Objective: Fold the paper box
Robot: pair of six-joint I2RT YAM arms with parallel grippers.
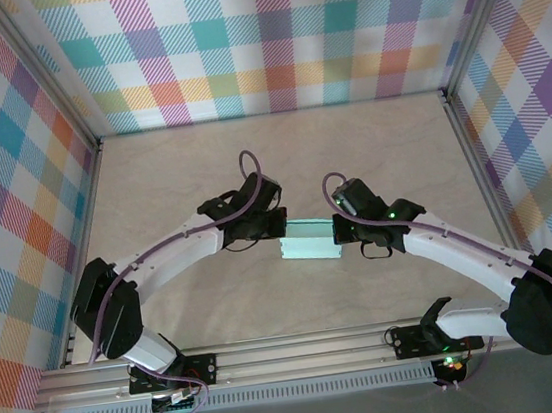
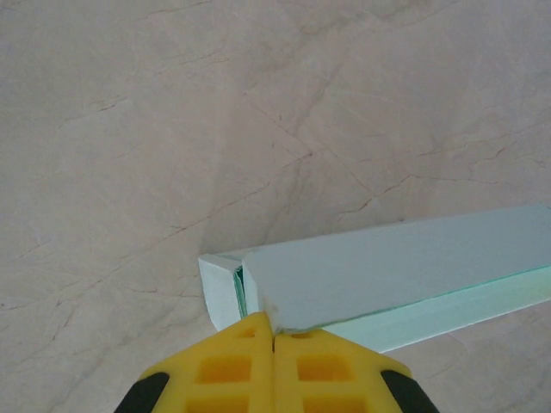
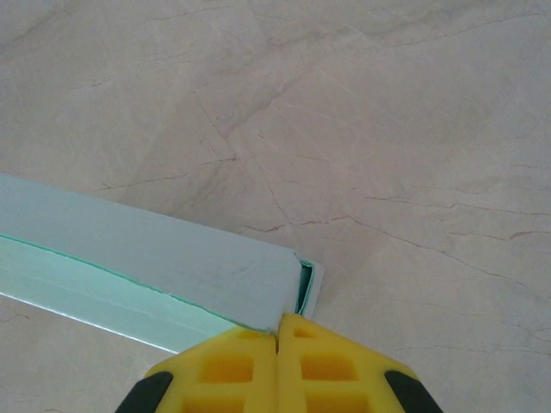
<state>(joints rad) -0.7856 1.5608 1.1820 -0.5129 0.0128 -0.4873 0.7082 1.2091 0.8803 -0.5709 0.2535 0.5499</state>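
The paper box (image 1: 309,244) is pale mint, partly folded up (end flap ajar).

The top camera looks down from above and behind the left arm (image 1: 171,252) and right arm (image 1: 468,253), far enough to take in the whole table (image 1: 181,168) and the walls (image 1: 275,35). Each wrist camera sits close over the table, looking forward past the left gripper (image 2: 274,334) or right gripper (image 3: 277,332) at one end of the box (image 2: 387,275). All three share the box and, apparently, the table just around it.
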